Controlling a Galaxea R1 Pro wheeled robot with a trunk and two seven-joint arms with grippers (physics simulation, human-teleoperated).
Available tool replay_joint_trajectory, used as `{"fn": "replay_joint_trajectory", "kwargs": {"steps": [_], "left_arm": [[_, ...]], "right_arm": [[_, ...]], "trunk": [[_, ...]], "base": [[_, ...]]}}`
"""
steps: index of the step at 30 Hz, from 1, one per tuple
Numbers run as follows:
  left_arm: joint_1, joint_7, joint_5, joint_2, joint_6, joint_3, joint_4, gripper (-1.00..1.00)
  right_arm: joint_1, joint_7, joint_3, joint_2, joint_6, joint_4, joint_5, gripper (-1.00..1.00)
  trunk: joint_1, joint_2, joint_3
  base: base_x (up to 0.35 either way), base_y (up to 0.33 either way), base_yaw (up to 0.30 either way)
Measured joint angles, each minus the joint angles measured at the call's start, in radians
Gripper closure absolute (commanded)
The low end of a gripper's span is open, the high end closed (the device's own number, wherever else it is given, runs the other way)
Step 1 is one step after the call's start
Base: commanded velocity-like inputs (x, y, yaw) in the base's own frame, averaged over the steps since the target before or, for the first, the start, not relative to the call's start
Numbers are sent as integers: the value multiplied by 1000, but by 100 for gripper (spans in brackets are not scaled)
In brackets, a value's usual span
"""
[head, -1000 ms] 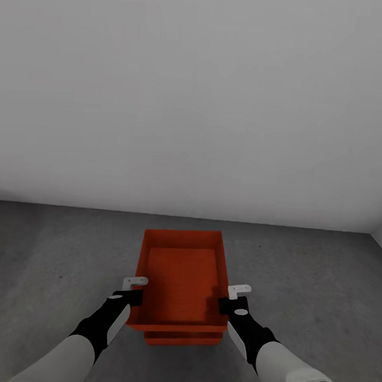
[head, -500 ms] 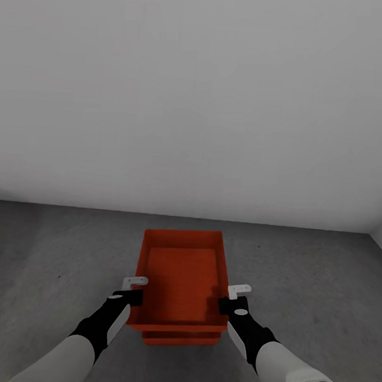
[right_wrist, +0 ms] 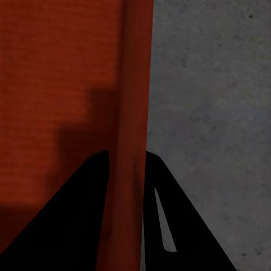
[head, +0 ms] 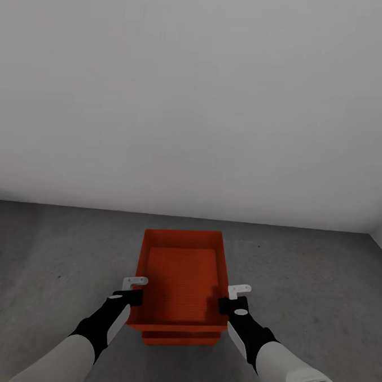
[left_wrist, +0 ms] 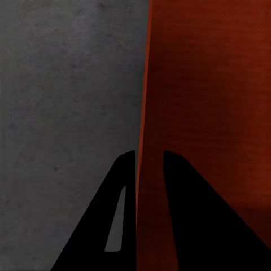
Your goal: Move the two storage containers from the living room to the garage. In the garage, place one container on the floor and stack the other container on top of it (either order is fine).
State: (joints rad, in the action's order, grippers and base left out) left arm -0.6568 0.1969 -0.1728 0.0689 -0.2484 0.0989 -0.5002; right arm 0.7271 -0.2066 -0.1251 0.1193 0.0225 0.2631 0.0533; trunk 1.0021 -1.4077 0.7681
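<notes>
1. The garage is pretty bare: a plain white-grey wall (head: 196, 101) up top and the dark grey mottled concrete floor (head: 51, 261) below it.
2. The upper storage container (head: 181, 281), red-orange and open on top, sits low and central in the head view, with the lower storage container (head: 179, 339) peeking out right under its near edge, so they look stacked. Can't tell if the top one is fully resting on the bottom one.
3. Both arms reach forward and down, one on each side of the upper bin, forearms angled in toward it.
4. The left gripper (left_wrist: 149, 161) straddles the bin's left wall, one finger inside and one outside, jaws narrow and pinched on that wall.
5. The right gripper (right_wrist: 129, 158) does the same on the right wall, clamped on the rim with one finger each side.
</notes>
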Motion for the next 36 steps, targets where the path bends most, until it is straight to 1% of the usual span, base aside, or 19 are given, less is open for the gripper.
{"fn": "replay_joint_trajectory", "kwargs": {"steps": [7,17,36], "left_arm": [[0,0,1,0,-3,-1,-1,100],[0,0,0,0,-2,-1,0,100],[0,0,2,1,0,-2,1,100]], "right_arm": [[0,1,1,0,2,0,0,100],[0,1,0,-1,2,0,0,100],[0,1,0,-1,1,0,0,100]], "trunk": [[0,0,1],[0,0,10],[0,0,11]], "base": [[0,0,0],[0,0,0],[0,0,0]]}}
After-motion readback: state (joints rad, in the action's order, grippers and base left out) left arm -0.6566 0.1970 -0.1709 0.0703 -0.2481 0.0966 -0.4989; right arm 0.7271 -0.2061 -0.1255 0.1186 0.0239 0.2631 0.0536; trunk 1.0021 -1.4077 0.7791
